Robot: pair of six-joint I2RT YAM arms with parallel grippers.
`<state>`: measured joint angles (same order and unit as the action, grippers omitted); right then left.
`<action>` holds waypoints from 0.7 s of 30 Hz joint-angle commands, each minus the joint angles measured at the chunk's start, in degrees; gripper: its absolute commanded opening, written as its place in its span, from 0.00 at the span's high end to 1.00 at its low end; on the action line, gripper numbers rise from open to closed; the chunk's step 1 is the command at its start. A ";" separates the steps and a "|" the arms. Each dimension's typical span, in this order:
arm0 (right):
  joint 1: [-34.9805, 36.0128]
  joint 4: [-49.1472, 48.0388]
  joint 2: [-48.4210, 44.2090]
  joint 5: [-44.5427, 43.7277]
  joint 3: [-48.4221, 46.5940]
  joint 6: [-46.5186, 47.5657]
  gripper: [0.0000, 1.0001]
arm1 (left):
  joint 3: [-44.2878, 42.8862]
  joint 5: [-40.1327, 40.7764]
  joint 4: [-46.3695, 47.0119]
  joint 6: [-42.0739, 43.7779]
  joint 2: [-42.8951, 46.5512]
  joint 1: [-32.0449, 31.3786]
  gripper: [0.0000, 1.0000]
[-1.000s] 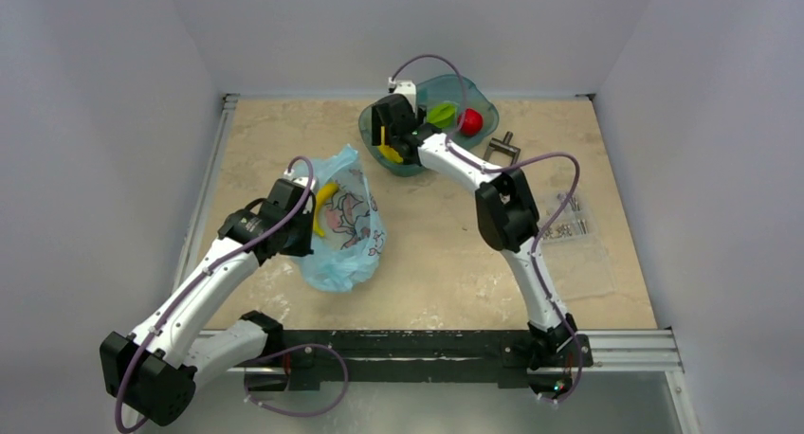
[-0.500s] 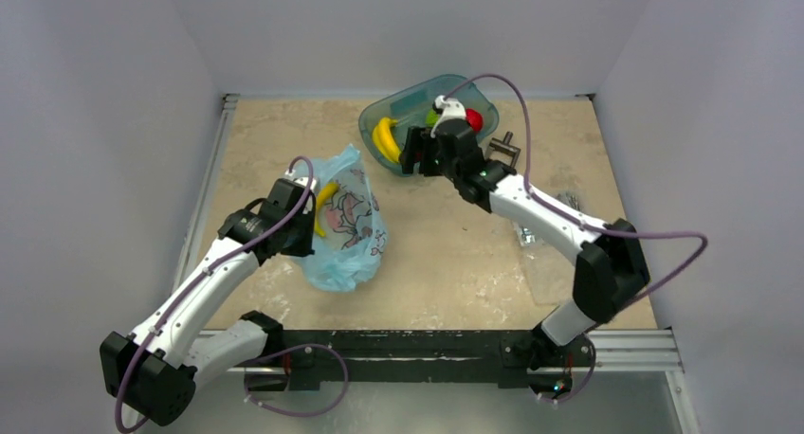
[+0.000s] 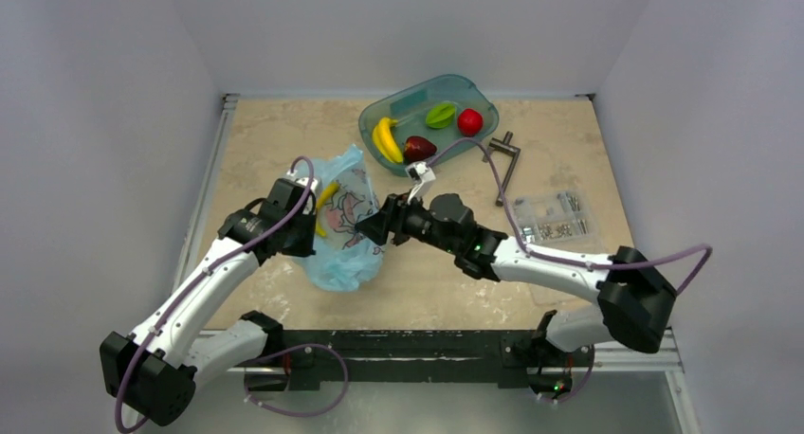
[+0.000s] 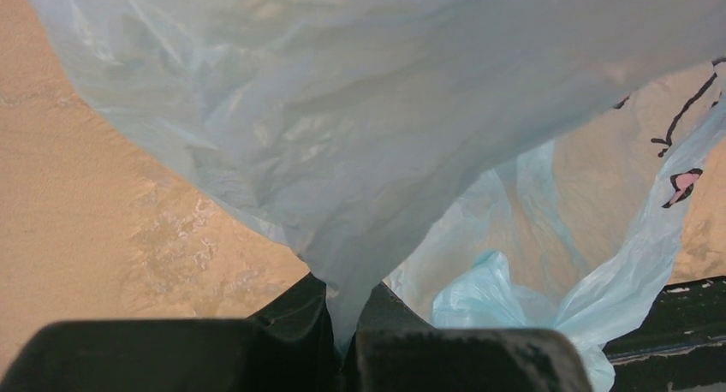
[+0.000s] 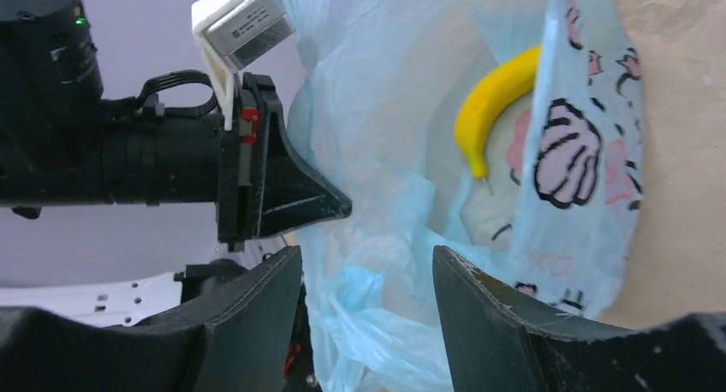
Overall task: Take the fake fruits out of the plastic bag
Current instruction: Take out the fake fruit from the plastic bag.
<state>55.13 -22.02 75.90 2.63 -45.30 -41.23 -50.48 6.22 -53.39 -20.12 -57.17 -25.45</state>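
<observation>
Lying in plastic bag (image 3: 346, 256), banana (image 5: 492, 92) axis near-far | left end effector (image 4: 345, 311) pinching it | right end effector (image 5: 366, 264) spread

Beige stone-look table (image 3: 284, 140), 4 items directly on it: light-blue plastic bag (image 3: 351, 254) left of centre, teal tray (image 3: 408, 102) far edge, metal tool (image 3: 507, 164) just beside it, clear parts packet (image 3: 555, 216) right.

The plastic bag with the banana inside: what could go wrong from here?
1. The right gripper stands open at the mouth of the plastic bag, with loose film between its jaws; closing could pinch film, not the banana.
2. The left gripper holds only a thin fold of the bag; a pull may tear it or slip it free.
</observation>
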 commanded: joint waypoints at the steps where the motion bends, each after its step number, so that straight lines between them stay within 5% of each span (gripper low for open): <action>1: 1.84 -12.42 6.92 -0.35 -2.89 -5.69 0.44 | -0.99 -3.73 2.10 1.90 0.83 0.37 1.00; 21: 2.26 -6.14 35.38 -8.79 -23.62 -4.85 0.47 | 0.69 -23.43 7.89 6.07 2.60 -0.16 1.00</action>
<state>57.45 -29.15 108.20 -3.09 -64.36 -48.53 -50.22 -12.16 -48.38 -15.59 -54.98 -25.47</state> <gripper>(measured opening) 0.522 0.003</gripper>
